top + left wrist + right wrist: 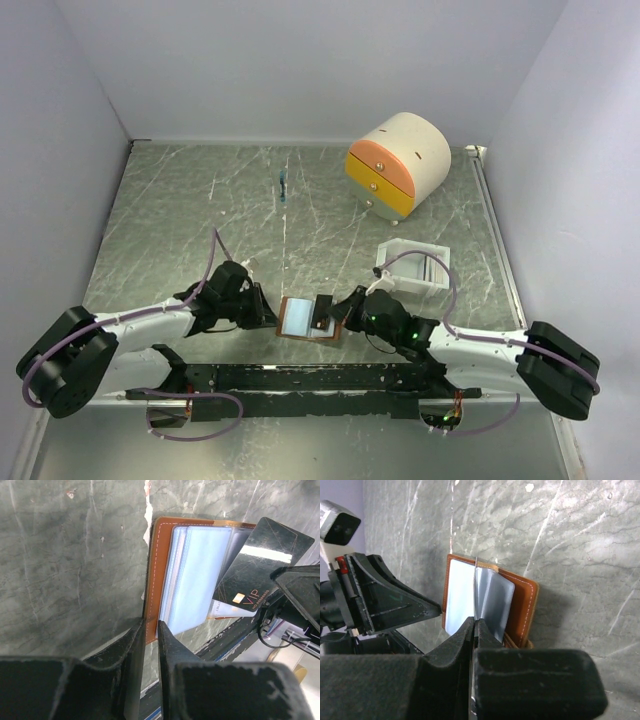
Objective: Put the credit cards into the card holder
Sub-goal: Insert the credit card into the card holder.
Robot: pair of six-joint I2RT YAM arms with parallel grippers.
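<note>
Lying open between the arms, the card holder (300,318) is waiting: the right gripper (473,624) is clamping a dark credit card (260,565) over its pockets, not yet inserted. The left gripper (151,627), nearly closed, is straddling its brown edge; grip unclear.

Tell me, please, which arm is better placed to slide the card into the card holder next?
The right, I think. The right gripper is shut on the dark card, held edge-on over the open card holder. The left gripper straddles the holder's brown edge, better suited to steadying it.
</note>
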